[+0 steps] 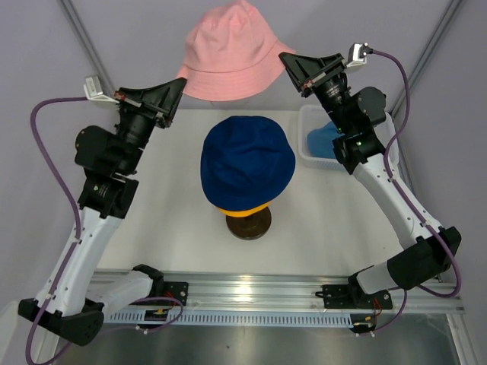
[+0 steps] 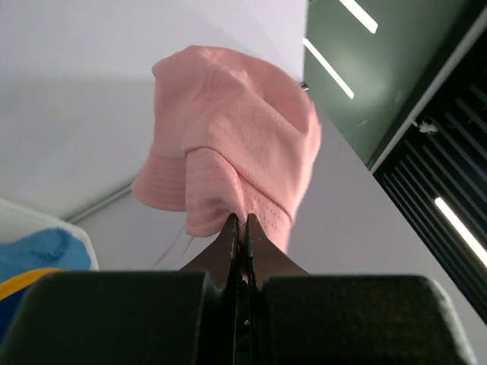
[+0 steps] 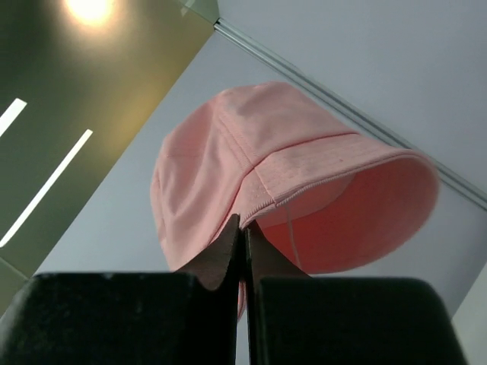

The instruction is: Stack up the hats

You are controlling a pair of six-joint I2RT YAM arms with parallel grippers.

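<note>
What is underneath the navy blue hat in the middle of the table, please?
Only the brim of a yellow hat shows beneath the navy blue hat, above a dark round base. Whatever supports the hats is covered.

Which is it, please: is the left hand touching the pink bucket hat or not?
Touching. The left wrist view shows the left hand shut on the brim of the pink bucket hat.

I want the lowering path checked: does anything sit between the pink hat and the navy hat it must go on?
Nothing visible does. The pink hat, pinched at its brim by the left end effector and right end effector, hangs beyond the navy hat with only open space between them.
</note>
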